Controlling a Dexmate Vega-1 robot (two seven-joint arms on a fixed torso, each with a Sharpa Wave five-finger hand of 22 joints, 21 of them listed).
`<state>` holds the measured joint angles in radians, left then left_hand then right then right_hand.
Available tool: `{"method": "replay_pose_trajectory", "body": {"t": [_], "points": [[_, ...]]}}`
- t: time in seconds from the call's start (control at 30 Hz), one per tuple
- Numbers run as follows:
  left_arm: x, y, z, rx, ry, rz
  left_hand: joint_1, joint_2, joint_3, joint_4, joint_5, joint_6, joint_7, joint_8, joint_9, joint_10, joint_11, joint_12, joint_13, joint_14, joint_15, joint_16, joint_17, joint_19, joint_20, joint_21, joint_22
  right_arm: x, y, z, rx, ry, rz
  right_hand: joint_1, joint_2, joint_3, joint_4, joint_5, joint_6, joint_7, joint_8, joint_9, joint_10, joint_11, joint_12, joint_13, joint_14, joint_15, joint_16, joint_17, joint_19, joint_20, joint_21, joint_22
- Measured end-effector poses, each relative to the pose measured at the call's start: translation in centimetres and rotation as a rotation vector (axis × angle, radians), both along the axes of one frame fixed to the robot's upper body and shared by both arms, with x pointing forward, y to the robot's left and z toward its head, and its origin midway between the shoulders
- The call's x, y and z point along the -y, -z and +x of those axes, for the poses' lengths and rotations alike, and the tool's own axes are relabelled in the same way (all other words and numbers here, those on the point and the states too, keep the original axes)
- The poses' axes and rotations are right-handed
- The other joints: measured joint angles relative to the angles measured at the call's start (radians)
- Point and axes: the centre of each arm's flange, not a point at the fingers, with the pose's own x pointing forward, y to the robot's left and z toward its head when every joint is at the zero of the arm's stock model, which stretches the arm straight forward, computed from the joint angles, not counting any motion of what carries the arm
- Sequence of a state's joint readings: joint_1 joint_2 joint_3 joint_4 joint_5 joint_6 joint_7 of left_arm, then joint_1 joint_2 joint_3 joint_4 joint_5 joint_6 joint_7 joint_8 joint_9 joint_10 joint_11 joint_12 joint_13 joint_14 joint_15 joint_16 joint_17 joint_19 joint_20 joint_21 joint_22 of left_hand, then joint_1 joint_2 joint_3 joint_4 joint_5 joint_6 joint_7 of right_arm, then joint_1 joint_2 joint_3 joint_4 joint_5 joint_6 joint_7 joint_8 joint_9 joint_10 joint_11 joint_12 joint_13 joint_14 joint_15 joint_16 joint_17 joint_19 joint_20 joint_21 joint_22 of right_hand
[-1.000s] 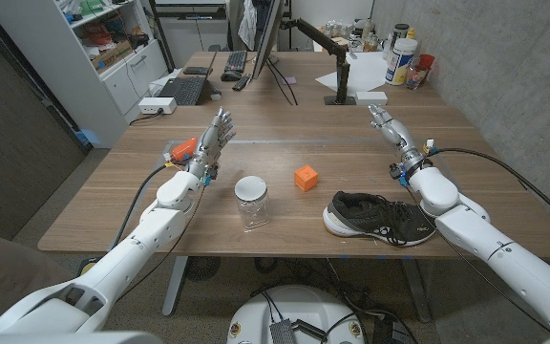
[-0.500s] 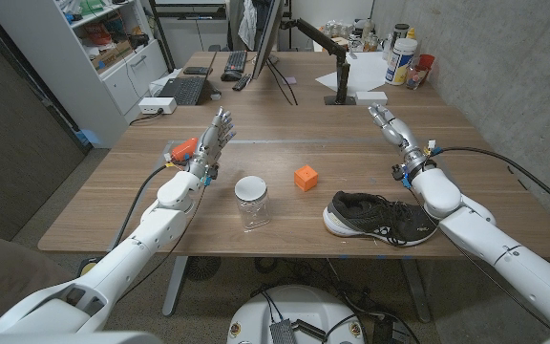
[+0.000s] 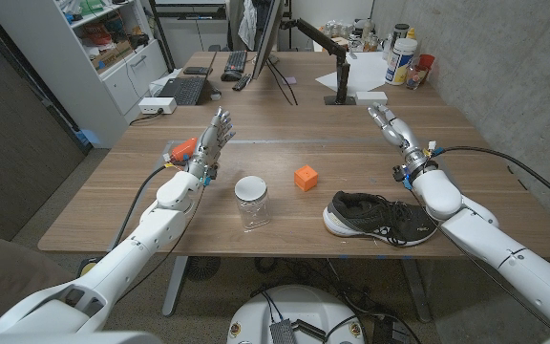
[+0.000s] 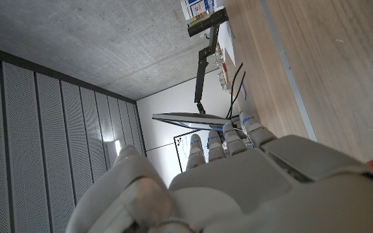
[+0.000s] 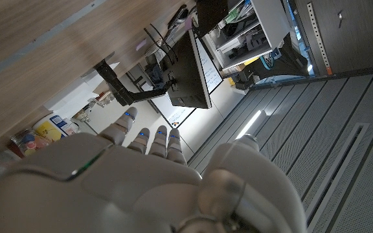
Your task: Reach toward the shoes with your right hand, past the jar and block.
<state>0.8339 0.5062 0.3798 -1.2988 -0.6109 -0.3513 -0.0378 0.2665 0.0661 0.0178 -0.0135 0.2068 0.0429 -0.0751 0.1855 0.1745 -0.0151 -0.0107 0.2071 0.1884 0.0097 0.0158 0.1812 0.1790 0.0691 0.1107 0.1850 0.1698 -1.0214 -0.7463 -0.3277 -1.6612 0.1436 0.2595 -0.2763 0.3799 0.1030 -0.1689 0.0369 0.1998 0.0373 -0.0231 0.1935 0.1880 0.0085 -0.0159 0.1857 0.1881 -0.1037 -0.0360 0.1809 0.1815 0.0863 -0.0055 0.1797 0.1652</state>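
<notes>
A black shoe with a white sole [image 3: 380, 218] lies on its side near the table's front edge, right of centre. An orange block [image 3: 305, 177] sits at mid-table, and a clear jar with a white rim [image 3: 251, 201] stands to its left, nearer the front. My right hand [image 3: 392, 127] is raised behind the shoe, fingers stretched out and apart, holding nothing; its palm side is seen in the right wrist view. My left hand [image 3: 214, 141] stands up left of the jar, fingers extended, empty; its palm side shows in the left wrist view.
A monitor [image 3: 267, 38], keyboard [image 3: 235, 63], laptop [image 3: 181, 91] and a black stand [image 3: 337, 81] occupy the table's far half. Bottles and cans [image 3: 404, 57] crowd the far right corner. A small orange object [image 3: 183, 149] lies beside my left hand. A shelf [image 3: 103, 48] stands at left.
My right arm has edged slightly toward the right. The left arm, shoe, jar and block stay where they were.
</notes>
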Motion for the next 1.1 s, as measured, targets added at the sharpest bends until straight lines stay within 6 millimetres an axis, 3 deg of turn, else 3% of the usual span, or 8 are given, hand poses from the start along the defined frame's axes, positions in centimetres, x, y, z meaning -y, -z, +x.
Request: {"method": "replay_pose_trajectory", "body": {"t": [1.1], "points": [[-0.8, -0.4, 0.2, 0.002, 0.014, -0.01, 0.0, 0.0, 0.004, -0.004, 0.0, 0.0, 0.0, 0.0, 0.0, 0.0, 0.0, 0.0, 0.0, 0.0, 0.0, 0.0, 0.0, 0.0, 0.0, 0.0, 0.0, -0.6, 0.9, -2.9, 0.015, 0.101, -0.12, 0.0, 0.0, 0.004, -0.004, 0.0, 0.0, 0.0, 0.0, 0.0, -0.009, 0.002, 0.0, 0.0, -0.016, 0.006, 0.0, 0.0, -0.005, -0.005, 0.0, 0.0]]}}
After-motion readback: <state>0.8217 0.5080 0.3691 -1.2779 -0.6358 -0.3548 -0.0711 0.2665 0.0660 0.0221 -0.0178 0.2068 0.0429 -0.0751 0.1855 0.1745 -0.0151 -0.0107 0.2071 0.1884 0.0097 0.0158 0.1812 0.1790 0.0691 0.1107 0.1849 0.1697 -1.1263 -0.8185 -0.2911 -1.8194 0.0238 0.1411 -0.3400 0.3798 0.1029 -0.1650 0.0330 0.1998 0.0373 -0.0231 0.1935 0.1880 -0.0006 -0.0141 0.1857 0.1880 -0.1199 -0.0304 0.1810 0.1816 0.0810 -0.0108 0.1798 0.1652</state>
